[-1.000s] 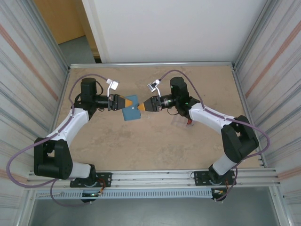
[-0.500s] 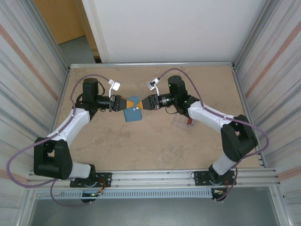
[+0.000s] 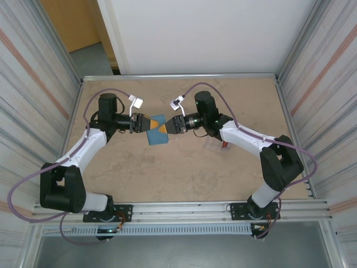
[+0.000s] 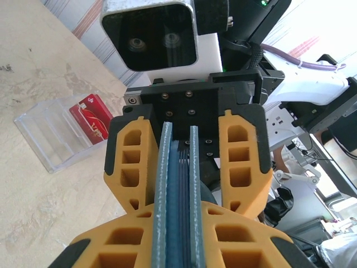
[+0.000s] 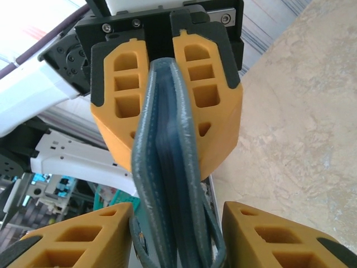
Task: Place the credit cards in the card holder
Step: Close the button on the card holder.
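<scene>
The teal card holder [image 3: 154,137] hangs above the middle of the table, folded and seen edge-on in both wrist views [image 4: 178,167] [image 5: 167,167]. My left gripper [image 3: 146,124] [image 4: 178,223] is shut on its left edge, its fingers [image 5: 125,84] pressing both covers. My right gripper [image 3: 167,127] [image 5: 177,223] is open; its fingers [image 4: 134,162] straddle the wallet's right edge, where the covers splay apart and a small strap loop hangs. Red credit cards [image 4: 92,114] [image 3: 225,145] stand in a clear plastic case on the table.
The clear plastic case [image 4: 50,139] [image 3: 215,142] sits on the tan tabletop under my right forearm. Metal rails and corrugated walls [image 3: 33,84] bound the table on both sides and at the back.
My right gripper has slid only slightly left, at the wallet's right edge. The left gripper and the wallet have barely shifted.
</scene>
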You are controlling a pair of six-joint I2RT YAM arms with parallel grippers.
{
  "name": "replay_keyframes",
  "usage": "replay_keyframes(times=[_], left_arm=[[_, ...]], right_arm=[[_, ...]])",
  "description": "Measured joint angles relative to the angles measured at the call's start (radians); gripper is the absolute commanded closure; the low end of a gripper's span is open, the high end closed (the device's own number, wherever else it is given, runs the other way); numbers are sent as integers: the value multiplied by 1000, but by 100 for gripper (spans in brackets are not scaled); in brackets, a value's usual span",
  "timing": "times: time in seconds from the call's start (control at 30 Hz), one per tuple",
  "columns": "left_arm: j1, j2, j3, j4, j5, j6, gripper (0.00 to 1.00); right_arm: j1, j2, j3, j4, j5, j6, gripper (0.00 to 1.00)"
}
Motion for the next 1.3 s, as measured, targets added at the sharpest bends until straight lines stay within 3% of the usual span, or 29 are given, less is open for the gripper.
replay_keyframes(times=[0.43,0.93,1.3], left_arm=[[0,0,0,-29,-34,26,100],[0,0,0,-38,-32,37,100],[0,0,0,-40,-33,41,100]], right_arm=[[0,-19,-22,1,-9,1,51],[-5,-36,-39,-9,8,5,65],[9,-21,-29,-30,23,1,67]])
